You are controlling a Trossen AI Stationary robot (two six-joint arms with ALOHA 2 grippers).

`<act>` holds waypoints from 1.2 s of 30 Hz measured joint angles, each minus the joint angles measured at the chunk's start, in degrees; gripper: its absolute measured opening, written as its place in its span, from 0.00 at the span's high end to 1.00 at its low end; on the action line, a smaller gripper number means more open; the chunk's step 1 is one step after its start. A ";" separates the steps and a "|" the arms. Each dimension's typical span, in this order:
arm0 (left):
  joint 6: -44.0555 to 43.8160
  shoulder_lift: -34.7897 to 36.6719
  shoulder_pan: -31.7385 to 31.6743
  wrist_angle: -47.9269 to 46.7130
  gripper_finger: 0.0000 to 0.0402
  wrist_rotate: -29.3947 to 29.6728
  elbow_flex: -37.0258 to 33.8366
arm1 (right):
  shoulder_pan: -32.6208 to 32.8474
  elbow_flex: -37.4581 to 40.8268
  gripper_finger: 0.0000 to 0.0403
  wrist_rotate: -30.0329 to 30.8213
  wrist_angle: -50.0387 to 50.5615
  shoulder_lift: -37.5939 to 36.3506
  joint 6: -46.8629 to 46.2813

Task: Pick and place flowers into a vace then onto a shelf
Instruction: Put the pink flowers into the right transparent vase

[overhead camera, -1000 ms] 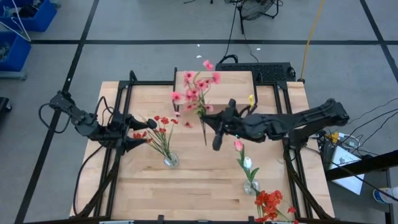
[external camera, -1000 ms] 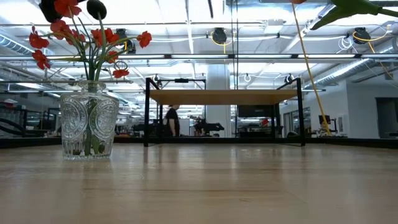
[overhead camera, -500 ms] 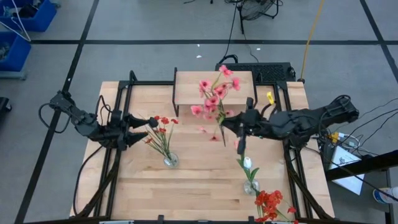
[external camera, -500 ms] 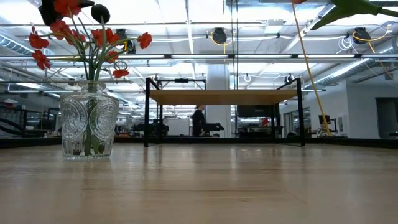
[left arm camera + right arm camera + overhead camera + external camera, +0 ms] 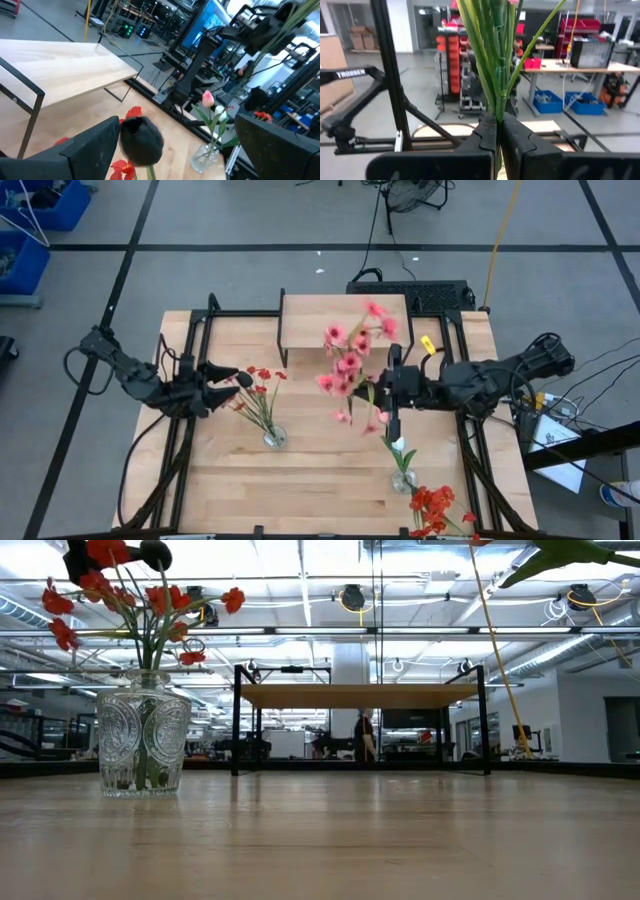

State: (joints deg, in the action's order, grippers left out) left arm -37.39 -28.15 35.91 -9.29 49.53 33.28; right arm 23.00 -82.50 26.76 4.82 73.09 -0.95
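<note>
A: Item one, right gripper (image 5: 388,383): we find it above the table's middle, fingers pinched shut on the green stems of the pink flowers (image 5: 352,358); the wrist view shows the stems squeezed between both pads.

B: Item two, those flowers: blossoms fan out toward the shelf (image 5: 345,320), the stem ends point toward the tulip vase (image 5: 403,479) just beyond the gripper. We judge the bunch is meant for that vase.

A: Handling note: we would turn the bunch upright, stem ends lowest, centre them over the glass mouth and go down slowly; the stems are thin and will bend if they catch the rim.

B: Obstruction: the pink and white tulip buds (image 5: 390,428) already stand in that vase, right below the gripper. We should enter beside them, not through them.

A: Item three, left gripper (image 5: 232,380): it hovers by the red flowers (image 5: 258,388) in the cut-glass vase (image 5: 143,733). Fingers look parted in the wrist view, holding nothing.

B: Item four, loose red blossoms (image 5: 433,508) at the near table edge, close to the tulip vase. Item five, a person (image 5: 363,736) far off in the room, clear of the work
</note>
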 joint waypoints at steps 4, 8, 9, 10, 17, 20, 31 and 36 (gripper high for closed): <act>0.05 -0.48 0.01 -0.01 0.01 0.00 0.00 | 0.00 0.00 1.00 0.07 -1.86 0.14 0.91; 0.81 -0.82 0.01 0.01 0.01 0.01 0.00 | -0.02 0.00 1.00 0.19 -1.81 0.23 3.21; 0.84 -0.85 0.01 0.03 0.01 0.01 0.00 | -0.06 0.00 1.00 0.46 -1.90 0.23 3.23; 0.92 -0.94 0.01 -0.01 0.01 0.01 0.00 | -0.12 0.00 1.00 1.45 -2.18 0.24 3.16; 5.55 -1.22 0.01 -0.08 0.01 -0.56 0.00 | -1.13 0.00 1.00 5.59 -1.86 0.45 2.03; 7.03 -1.22 0.01 -0.04 0.01 -0.56 0.00 | -1.50 0.01 1.00 10.00 -1.88 0.88 0.08; 9.45 -1.48 0.01 -0.51 0.01 -1.49 0.00 | -0.48 0.04 1.00 15.46 -2.48 1.10 -0.44; 10.77 -1.48 0.01 -1.33 0.01 -3.56 0.00 | 1.89 0.02 1.00 17.92 -2.71 0.66 0.07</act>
State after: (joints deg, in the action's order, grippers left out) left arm -26.63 -29.63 35.92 -10.62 45.97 33.28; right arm 24.89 -82.48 44.69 2.11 73.76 -0.89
